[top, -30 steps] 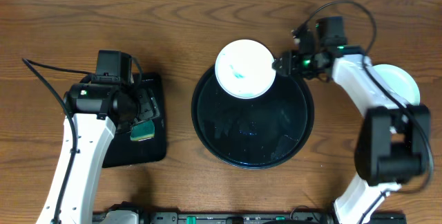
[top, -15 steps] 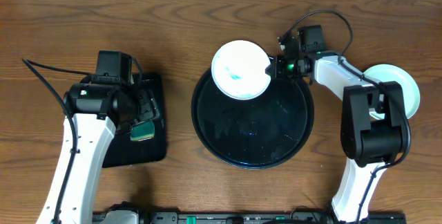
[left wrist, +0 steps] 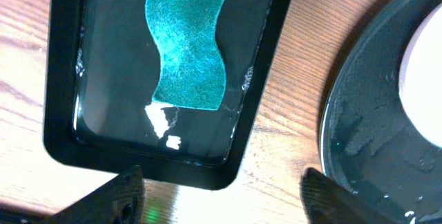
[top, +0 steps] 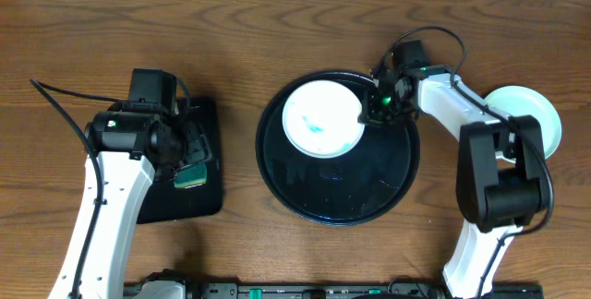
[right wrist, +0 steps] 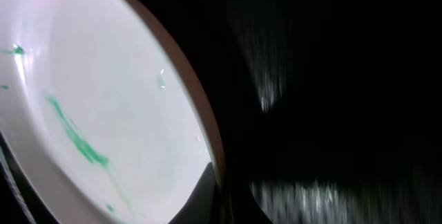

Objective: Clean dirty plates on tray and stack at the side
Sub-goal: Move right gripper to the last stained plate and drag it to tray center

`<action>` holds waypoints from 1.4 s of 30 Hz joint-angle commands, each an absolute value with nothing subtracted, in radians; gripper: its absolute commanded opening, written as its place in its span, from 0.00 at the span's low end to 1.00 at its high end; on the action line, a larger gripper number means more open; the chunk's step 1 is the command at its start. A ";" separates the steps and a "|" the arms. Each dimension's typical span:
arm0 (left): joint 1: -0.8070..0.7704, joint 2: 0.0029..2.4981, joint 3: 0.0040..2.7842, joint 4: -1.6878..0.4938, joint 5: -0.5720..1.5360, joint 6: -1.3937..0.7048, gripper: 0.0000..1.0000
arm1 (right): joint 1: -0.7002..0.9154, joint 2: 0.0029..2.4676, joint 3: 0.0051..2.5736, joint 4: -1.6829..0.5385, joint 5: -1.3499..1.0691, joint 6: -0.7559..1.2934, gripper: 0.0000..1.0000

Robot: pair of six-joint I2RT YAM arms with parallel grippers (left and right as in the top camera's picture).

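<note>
Smeared plate (top: pixel 320 121) gripped at its rim inside the tray (top: pixel 286 184).
Overhead, it is seen face up in the tray's far half, clamped at its right edge by the right gripper (top: pixel 368 114); a second plate (top: pixel 531 114) lies on the table (top: pixel 231 22). At the left wrist, the left gripper (left wrist: pixel 224 193) is held apart beside the sponge (left wrist: pixel 188 44). At the right wrist, teal smears are shown on the upturned face.

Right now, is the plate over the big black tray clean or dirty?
Dirty. The plate has teal smears on its white face, seen in both the overhead and right wrist views.
</note>
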State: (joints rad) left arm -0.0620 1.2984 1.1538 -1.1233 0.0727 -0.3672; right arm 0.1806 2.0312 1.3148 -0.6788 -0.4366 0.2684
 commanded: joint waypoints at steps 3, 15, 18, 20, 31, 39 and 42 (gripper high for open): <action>-0.064 1.304 1.159 -1.128 0.020 -0.364 0.64 | 0.212 1.872 1.312 -0.808 -0.318 0.265 0.01; -0.016 1.428 0.946 -0.904 -0.078 -0.432 0.61 | 0.214 1.900 1.242 -0.827 -0.315 0.252 0.01; -0.009 1.470 0.934 -0.849 -0.068 -0.418 0.56 | 0.217 1.900 1.210 -0.798 -0.320 0.253 0.01; -0.009 1.497 0.934 -0.814 -0.064 -0.403 0.54 | 0.217 1.900 1.193 -0.780 -0.323 0.253 0.01; -0.009 1.672 0.934 -0.683 -0.038 -0.394 0.46 | 0.218 1.900 1.140 -0.740 -0.349 0.253 0.01; -0.010 1.700 0.938 -0.630 -0.038 -0.394 0.07 | 0.223 1.900 1.140 -0.744 -0.356 0.245 0.01; -0.012 1.672 0.953 -0.646 -0.037 -0.394 0.07 | 0.231 1.900 1.140 -0.744 -0.356 0.245 0.01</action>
State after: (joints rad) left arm -0.0132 1.6791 0.9352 -0.6476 -0.0360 -0.3927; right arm 0.2100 1.8919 1.1481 -0.7425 -0.3370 0.2596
